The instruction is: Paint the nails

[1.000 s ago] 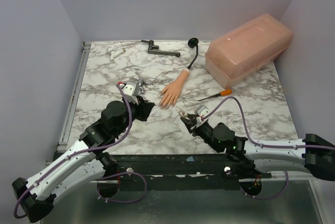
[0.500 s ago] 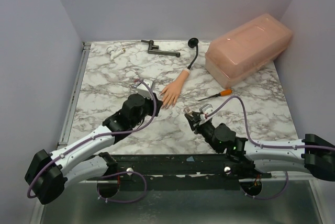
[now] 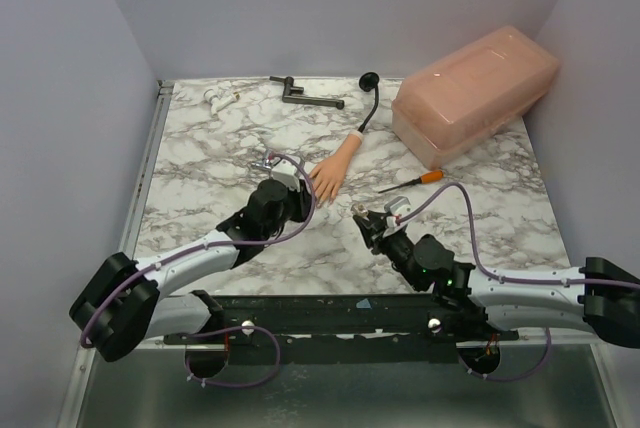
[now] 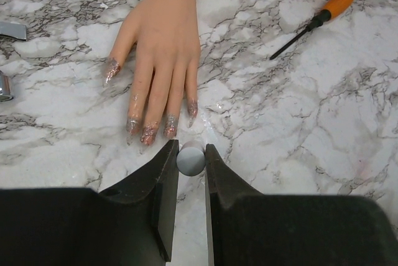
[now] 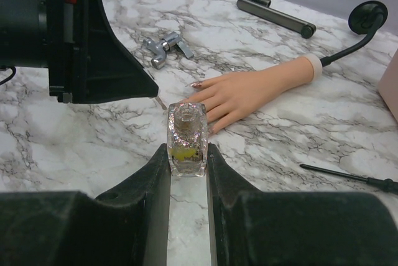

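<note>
A peach mannequin hand (image 3: 330,172) lies palm down at the middle of the grey-veined white marble bench (image 3: 200,163), fingers toward 7 o'clock. Its nails (image 4: 149,133) carry patchy reddish glitter. Just short of them, the left claw (image 4: 191,153) pinches a small grey round-ended handle (image 4: 191,160). The right claw (image 5: 188,149) pinches an uncapped glitter polish bottle (image 5: 187,135). The walls (image 3: 300,8) are plain lilac.

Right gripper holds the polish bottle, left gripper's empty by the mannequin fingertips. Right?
No: the left wrist view shows the left gripper shut on a small grey round cap, not empty. Right gripper does hold the polish bottle; the nails lie just ahead.
</note>
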Available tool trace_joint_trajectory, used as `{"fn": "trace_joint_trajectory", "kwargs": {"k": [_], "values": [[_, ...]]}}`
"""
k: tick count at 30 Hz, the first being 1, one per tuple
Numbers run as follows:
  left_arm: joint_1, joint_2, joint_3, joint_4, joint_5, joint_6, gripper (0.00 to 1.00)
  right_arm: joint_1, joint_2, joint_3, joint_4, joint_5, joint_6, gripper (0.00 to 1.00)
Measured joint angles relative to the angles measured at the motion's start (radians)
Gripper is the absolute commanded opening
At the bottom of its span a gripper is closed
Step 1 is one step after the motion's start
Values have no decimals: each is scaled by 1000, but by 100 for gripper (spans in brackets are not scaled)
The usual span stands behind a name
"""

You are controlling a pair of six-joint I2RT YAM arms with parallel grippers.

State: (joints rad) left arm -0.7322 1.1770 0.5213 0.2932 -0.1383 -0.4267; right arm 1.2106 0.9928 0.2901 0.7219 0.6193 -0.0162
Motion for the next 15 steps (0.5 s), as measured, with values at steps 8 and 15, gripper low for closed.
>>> {"fn": "trace_joint_trajectory", "kwargs": {"k": [8,15], "values": [[0,84,-32,101,1,-9,0,0,46,6,-9,0,0,1],[0,135,-76,229,13,-24,0,0,62,18,-13,0,1,1]]}}
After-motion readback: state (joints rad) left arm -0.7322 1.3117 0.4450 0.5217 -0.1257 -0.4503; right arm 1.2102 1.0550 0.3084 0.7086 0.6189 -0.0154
